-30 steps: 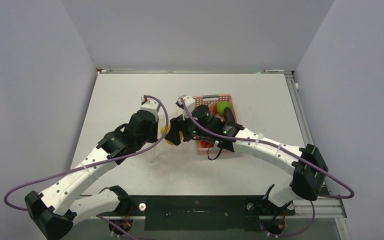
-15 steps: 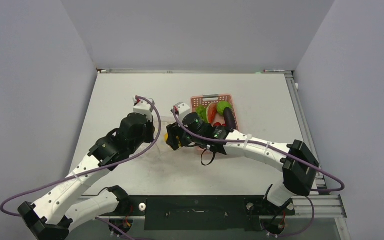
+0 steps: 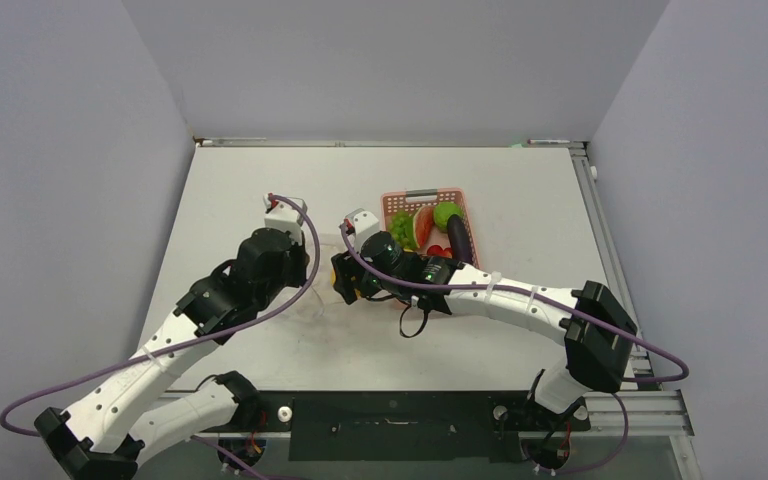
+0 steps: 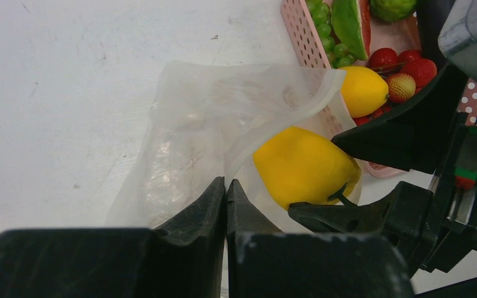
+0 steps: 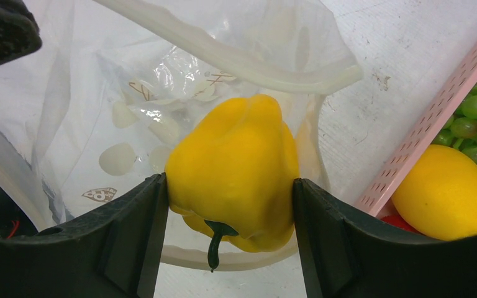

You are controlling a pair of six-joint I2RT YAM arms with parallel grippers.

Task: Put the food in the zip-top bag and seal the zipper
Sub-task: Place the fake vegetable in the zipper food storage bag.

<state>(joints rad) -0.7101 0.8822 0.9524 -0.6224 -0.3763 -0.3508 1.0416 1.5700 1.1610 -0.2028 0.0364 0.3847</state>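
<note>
I am watching the right gripper (image 5: 228, 183) grasping the yellow pepper (image 4: 301, 164), one finger pressing on each flank, the green stem pointing down toward the bottom of the right wrist frame. The pepper is sitting inside the ring of the bag (image 4: 186, 143) mouth. The zip strip (image 5: 236, 56) is curving across the top of that frame above it, and the near rim is showing as a pale band just under it. Clear film is lying beyond the pepper, with room open around it toward the upper left of the frame.

The left gripper (image 4: 226, 186) is clenched tight on the near edge of the bag, at bottom centre of the left wrist frame, and it is lifting that edge so the mouth is gaping toward the right.

The right lip of the mouth is held clear of the wall of the pink basket (image 4: 301, 31). Just past that wall a round yellow fruit (image 4: 361, 90) is resting beside small red pieces (image 4: 388, 57) and green grapes (image 4: 329, 37).

In the top view both arms are meeting at the centre of the table (image 3: 250, 180), with the basket just right of them. White tabletop is lying open to the left and along the far edge.
</note>
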